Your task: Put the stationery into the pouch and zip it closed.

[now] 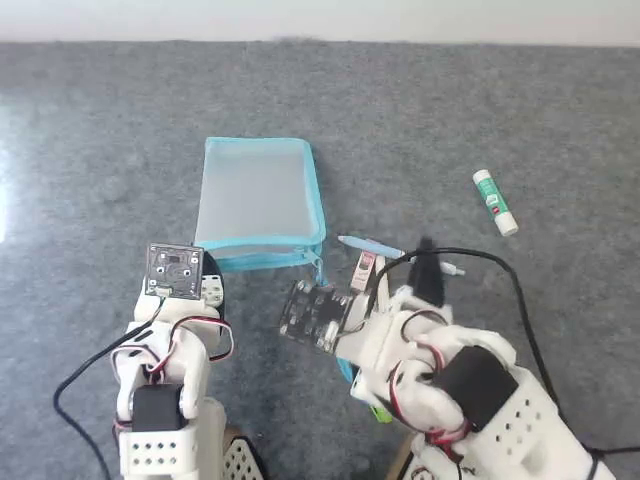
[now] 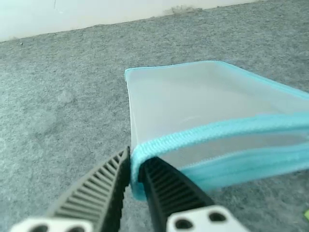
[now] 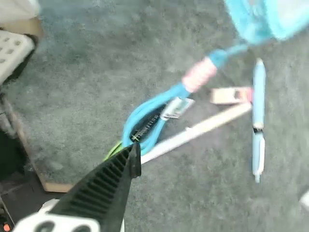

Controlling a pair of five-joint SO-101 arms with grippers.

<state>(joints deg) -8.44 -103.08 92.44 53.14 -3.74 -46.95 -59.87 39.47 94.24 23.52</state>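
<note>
The pouch (image 1: 258, 200) lies flat just left of centre in the high view and looks empty. Its teal pull strap (image 3: 145, 118) trails from its lower right corner toward the right arm. The blue pen (image 1: 370, 245) lies just right of that corner, and the glue stick (image 1: 496, 202) is well apart at the upper right. The step looks like picking up stationery for the pouch, so anchor the corner firmly. The left gripper (image 2: 135, 163) is pressed together on the pouch's lower left corner seam. The right gripper (image 3: 133, 151) is above the stationery, spread wide open.
</note>
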